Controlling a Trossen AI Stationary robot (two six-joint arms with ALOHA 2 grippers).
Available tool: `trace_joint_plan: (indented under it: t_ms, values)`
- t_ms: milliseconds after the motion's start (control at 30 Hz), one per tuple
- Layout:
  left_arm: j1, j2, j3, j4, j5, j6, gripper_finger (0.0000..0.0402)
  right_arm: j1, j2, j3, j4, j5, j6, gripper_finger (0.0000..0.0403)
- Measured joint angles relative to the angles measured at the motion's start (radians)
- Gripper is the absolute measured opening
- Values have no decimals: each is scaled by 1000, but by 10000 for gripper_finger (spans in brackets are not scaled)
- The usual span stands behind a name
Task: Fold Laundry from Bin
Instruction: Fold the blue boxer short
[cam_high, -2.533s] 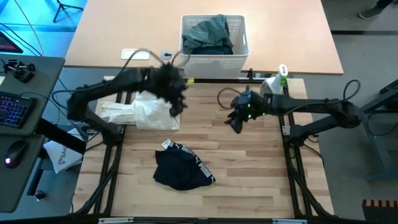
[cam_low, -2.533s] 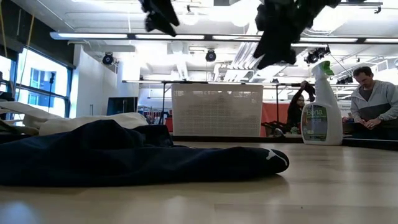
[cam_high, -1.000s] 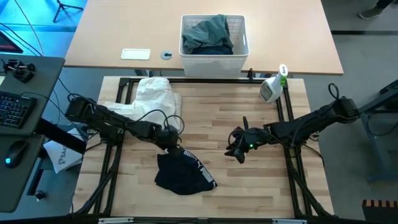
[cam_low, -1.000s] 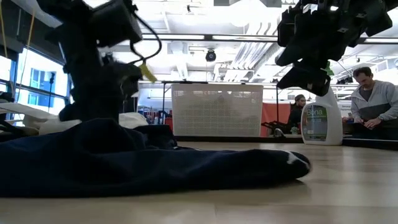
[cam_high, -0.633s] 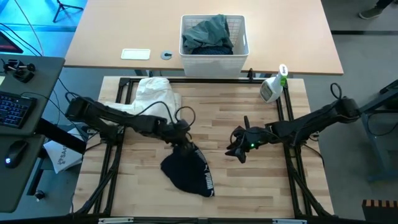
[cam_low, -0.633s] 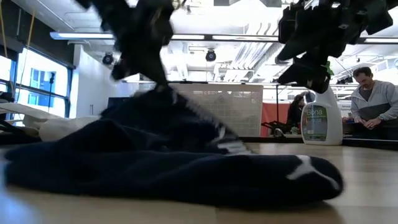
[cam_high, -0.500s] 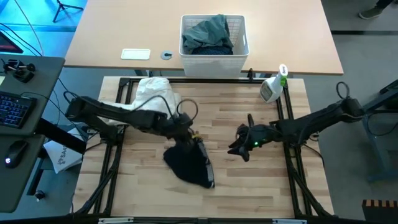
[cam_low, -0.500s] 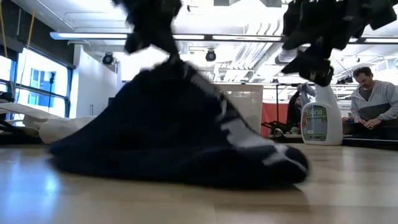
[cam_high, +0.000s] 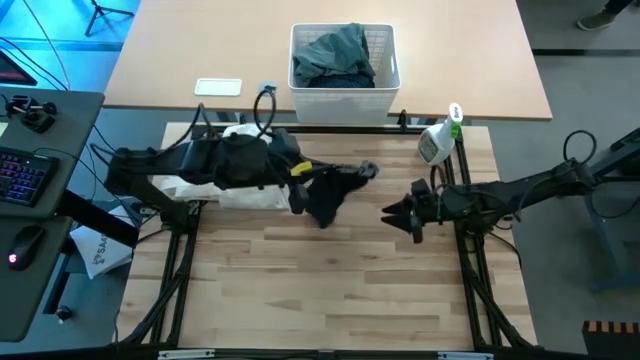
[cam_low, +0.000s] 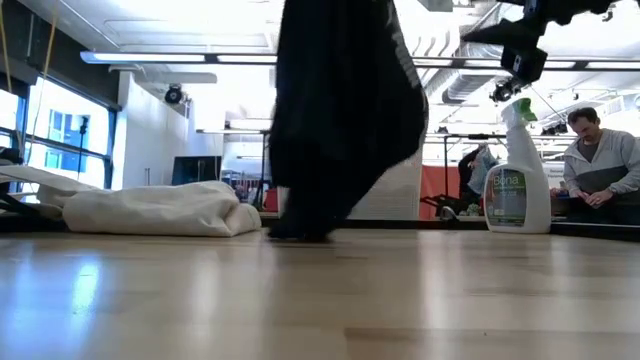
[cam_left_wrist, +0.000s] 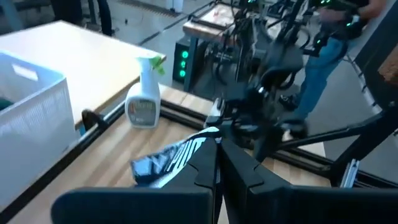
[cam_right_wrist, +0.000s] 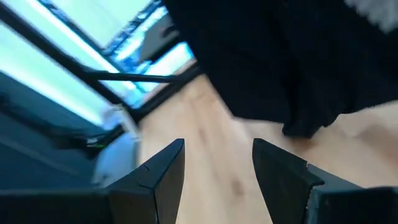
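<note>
Black cloth, the piece with white lettering (cam_high: 325, 197), now hangs in the air from the left gripper (cam_high: 297, 190), whose jaws are closed on its upper edge. A moment ago this garment still lay in a heap on the front middle of the wooden table (cam_high: 330, 290); now it is lifted and carried toward the back, and in the low view only its lowest tip seems to reach the table surface. The left arm has pulled back as well, so its gripper is now just beside the white cloth (cam_high: 245, 185), which lies at the back left of the table as before. In the left wrist view a striped part of the garment (cam_left_wrist: 168, 163) shows just ahead of the closed fingers.

Farther back, on the other table, the white bin (cam_high: 344, 57) stands unchanged with the grey-green top (cam_high: 335, 50) inside.

On the right, the right gripper (cam_high: 392, 212) hovers over the table with its jaws open and empty. It has moved slightly to the right. A spray bottle (cam_high: 438, 140) stands at the back right corner.
</note>
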Motion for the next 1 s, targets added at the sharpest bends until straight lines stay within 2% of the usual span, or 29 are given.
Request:
trace_joint_plan:
  t_ms: [133,367,500,633,767,867,1000]
  values:
    - [0,0,23,-1,13,23,0,-9,1,0,-64,60,-43,181]
    - [0,13,23,-17,62,24,0,-73,-7,0,-63,-13,-100,185]
    - [0,27,23,-22,95,23,0,-109,10,0,-61,-44,-162,207]
    - [0,32,23,-16,120,5,0,-141,32,0,-9,-60,-306,233]
    - [0,34,23,-18,137,-5,0,-149,106,1,82,-174,-553,239]
    - [0,33,23,-14,137,-10,0,-140,193,1,183,-261,-587,233]
    - [0,33,23,-16,137,-23,0,-112,303,1,281,-203,-543,219]
